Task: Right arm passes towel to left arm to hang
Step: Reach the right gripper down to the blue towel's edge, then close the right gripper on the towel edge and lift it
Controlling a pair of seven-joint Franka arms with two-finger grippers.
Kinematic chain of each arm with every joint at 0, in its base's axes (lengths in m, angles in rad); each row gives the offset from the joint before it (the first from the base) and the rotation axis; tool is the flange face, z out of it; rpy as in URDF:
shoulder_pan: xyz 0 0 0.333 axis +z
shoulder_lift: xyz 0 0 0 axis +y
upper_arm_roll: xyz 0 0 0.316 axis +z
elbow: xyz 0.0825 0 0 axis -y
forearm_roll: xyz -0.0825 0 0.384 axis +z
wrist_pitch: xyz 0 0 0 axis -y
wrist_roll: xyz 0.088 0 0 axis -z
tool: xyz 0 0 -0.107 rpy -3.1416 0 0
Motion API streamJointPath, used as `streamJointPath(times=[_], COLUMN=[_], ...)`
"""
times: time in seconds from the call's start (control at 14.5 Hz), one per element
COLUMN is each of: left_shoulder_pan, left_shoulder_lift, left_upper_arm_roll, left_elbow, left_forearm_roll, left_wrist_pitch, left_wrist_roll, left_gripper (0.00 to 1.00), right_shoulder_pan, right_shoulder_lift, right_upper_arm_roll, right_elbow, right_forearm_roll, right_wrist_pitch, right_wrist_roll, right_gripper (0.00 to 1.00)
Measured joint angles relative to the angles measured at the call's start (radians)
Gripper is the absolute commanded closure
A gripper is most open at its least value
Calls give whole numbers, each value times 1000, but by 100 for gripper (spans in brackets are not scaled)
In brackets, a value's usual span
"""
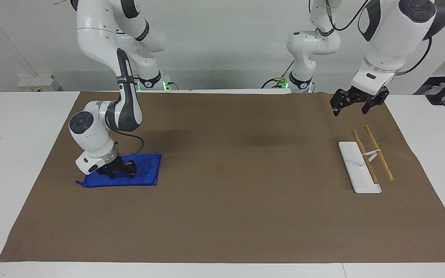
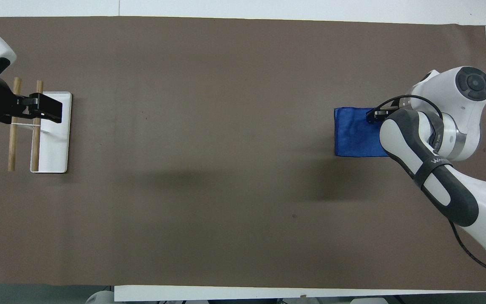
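Brown paper sheet (image 1: 245, 216), broad and rectangular: covers most of the white tabletop (image 1: 10, 154) and serves as the working ground on which all else lies.

Right arm, white and grey: bent steeply down at its own end of the table, so as to bring its hand onto the cloth from above, the likely posture for a pinch off a flat surface.

Left arm, white and grey: waits raised at its own end, presumably kept clear until there is something to receive.

Hanging rack (image 1: 365, 162), flat white base with two pale wooden rods (image 2: 23, 126) on a thin white bracket: stands toward the left arm's end, well apart from the cloth. That spacing is probably why a handover is planned.

Towel (image 1: 145, 170), small royal-blue rectangular microfibre cloth: lies flat on the paper at the right arm's end, one corner drawn to a small point. Not yet lifted, by the look of it.

Right gripper (image 1: 115, 170), black, two-fingered: down on the towel, over the part toward the right arm's end. Whether the fingertips have met on the fabric I cannot tell.

Left gripper (image 1: 350, 108), black: in the air over the paper beside the rack, fingers apart, empty.
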Motion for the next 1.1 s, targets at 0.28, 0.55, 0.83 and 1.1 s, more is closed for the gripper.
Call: streamJointPath(times=[0.28,0.55,0.83,1.1], left_shoulder_pan=[0,0,0,0], left_shoulder_lift=[0,0,0,0], left_upper_arm_roll=[0,0,0,-1], left_elbow=[0,0,0,0], left_forearm_roll=[0,0,0,0], left_wrist_pitch=[0,0,0,0], left_wrist_roll=[0,0,0,-5], left_gripper=[1,1,1,1], right_shoulder_pan=[1,3,20,62], right_shoulder_lift=[-6,-6,-8,-16], right_upper_arm_roll=[0,2,17,53], right_elbow=[2,5,136,312], right_forearm_roll=[0,0,43,168], right_wrist_pitch=[0,-10,-240,-473], right_wrist_roll=[0,0,55,248], right_gripper=[99,100,100,100])
